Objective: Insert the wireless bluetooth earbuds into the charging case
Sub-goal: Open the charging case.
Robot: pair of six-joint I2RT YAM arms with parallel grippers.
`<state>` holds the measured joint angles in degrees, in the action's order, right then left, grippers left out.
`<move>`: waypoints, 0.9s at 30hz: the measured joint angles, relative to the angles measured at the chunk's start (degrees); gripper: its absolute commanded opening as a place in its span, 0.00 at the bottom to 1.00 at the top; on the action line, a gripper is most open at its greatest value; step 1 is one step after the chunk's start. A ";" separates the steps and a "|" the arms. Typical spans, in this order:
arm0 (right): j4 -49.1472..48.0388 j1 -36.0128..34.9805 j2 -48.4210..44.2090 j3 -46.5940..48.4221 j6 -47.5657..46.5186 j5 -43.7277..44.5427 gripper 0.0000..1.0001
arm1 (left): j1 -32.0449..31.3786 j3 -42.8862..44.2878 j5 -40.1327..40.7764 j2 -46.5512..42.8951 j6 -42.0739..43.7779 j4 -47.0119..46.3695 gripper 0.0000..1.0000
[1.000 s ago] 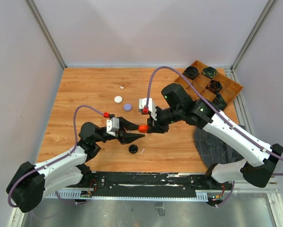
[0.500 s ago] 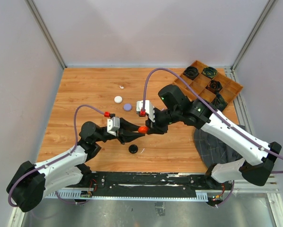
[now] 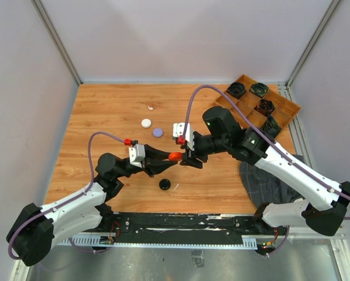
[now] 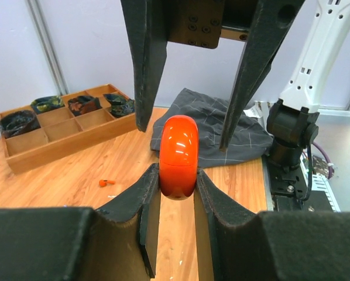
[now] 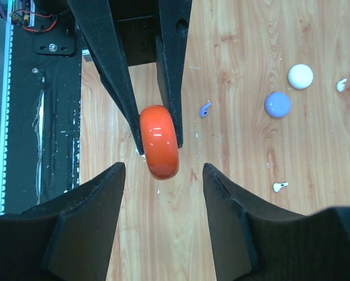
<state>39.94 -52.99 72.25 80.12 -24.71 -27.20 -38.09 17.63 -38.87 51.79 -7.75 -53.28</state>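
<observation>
A glossy red-orange charging case, shut, hangs above the table's middle. My left gripper is shut on it, pinching its lower end. My right gripper faces it from the other side, open, its fingers apart from the case on both sides. Loose earbuds lie on the wood: a red-orange one, a pale purple one and two white ones.
Round pucks lie on the table: white, pale purple and black. A wooden compartment tray with black coiled bundles stands at the back right. A grey cloth lies under the right arm.
My right gripper has opened and let go of the red-orange case. My left gripper closed on the case and now holds it alone, slightly further left.
</observation>
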 measured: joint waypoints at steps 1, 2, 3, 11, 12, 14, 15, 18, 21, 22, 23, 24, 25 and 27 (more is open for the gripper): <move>-0.66 0.00 -0.26 -0.31 0.00 0.15 0.58 | 0.00 -0.26 0.28 -0.09 0.00 -0.11 0.00; -1.60 0.00 -0.61 -0.79 0.00 0.28 0.58 | 0.00 -0.44 0.44 -0.15 0.00 -0.17 0.00; -2.29 0.00 -0.87 -1.14 0.00 0.33 0.58 | 0.00 -0.63 0.57 -0.24 0.00 -0.20 0.00; -6.43 0.00 -1.40 -2.51 0.07 0.92 0.59 | 0.00 -0.83 0.76 -1.16 -0.02 -0.24 0.00; -6.84 0.00 -1.40 -2.64 0.07 0.96 0.59 | 0.00 -0.83 0.72 -1.31 -0.02 -0.24 0.00; -7.19 0.00 -1.40 -2.82 0.09 1.33 0.59 | 0.00 -0.83 0.59 -1.40 -0.04 -0.37 0.00; -7.21 0.00 -1.40 -2.84 0.09 1.53 0.59 | 0.00 -0.83 0.46 -1.40 -0.04 -0.44 0.00; -7.26 -0.02 -1.40 -2.84 0.50 1.88 0.59 | 0.00 -0.96 0.24 -1.40 -0.02 -0.63 0.00; -7.19 -0.02 -1.40 -2.84 0.76 2.32 0.60 | 0.00 -1.60 -0.02 -1.38 0.02 -1.03 0.00; -7.17 -0.02 -1.42 -2.84 0.85 2.43 0.60 | 0.00 -1.77 -0.17 -1.36 0.04 -1.05 0.00; -7.17 -0.02 -1.44 -2.84 0.98 2.67 0.60 | 0.00 -1.97 -0.31 -1.27 0.04 -1.11 0.00; -7.15 -0.02 -1.46 -2.84 1.14 2.89 0.60 | 0.00 -2.14 -0.52 -1.16 0.07 -1.11 0.00; -7.15 -0.02 -1.51 -2.84 1.25 3.19 0.60 | 0.00 -2.32 -0.87 -0.98 0.07 -1.05 0.00; -7.17 -0.02 -1.62 -2.84 1.66 3.74 0.60 | 0.00 -2.47 -1.81 -0.48 0.07 -0.92 0.00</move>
<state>32.77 -53.01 70.63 77.28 -23.05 -23.46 -38.09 15.16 -40.69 51.31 -7.68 -54.19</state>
